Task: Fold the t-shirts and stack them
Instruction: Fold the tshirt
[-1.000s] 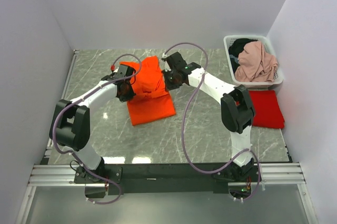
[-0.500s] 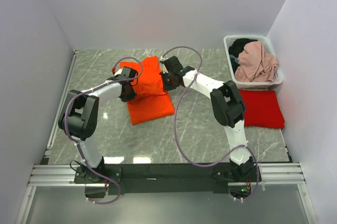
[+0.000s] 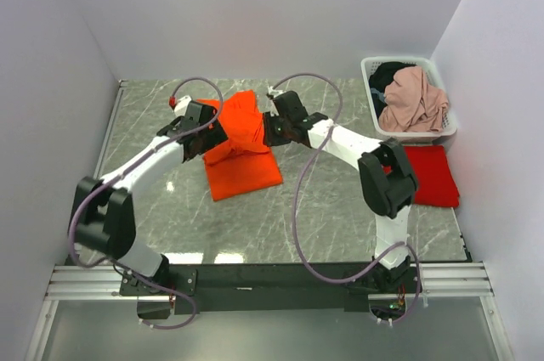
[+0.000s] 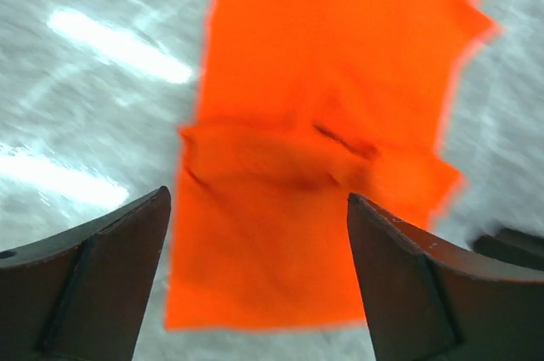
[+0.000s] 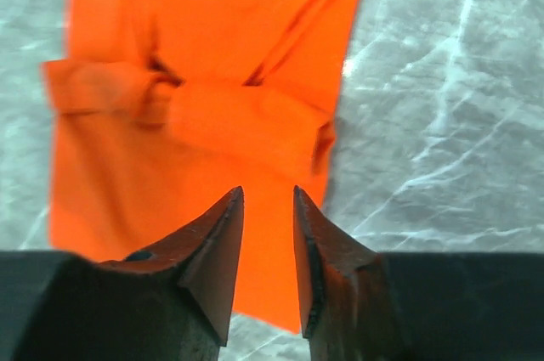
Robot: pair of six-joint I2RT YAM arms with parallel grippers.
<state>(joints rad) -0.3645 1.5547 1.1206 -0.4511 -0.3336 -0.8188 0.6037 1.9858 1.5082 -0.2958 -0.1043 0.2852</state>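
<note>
The left hand (image 4: pixel 257 204) stood wide open above the bright orange soft-cloth t-shirt (image 4: pixel 340 55) and held nothing. The right hand (image 5: pixel 267 195) had its two dark fingers only a narrow gap apart, and no cloth sat between them either. The orange tee lay between the two hands on the glossy grey marbled worktop (image 3: pixel 323 200), a rough rectangle with a rumpled band bunched across its middle.

The step in hand looked to be finishing this fold. To do it well, each hand would have to pinch only the loose band's outer edge, not the layers beneath. Both would then need to lift and lay it down together, since thin limp knit drags and creases easily.

The deeper red folded t-shirt (image 3: pixel 429 176) lay flat at the worktop's right side, well apart. It sat just in front of a white slatted plastic basket (image 3: pixel 367 68) of other clothes and was probably the base of the stack.
</note>
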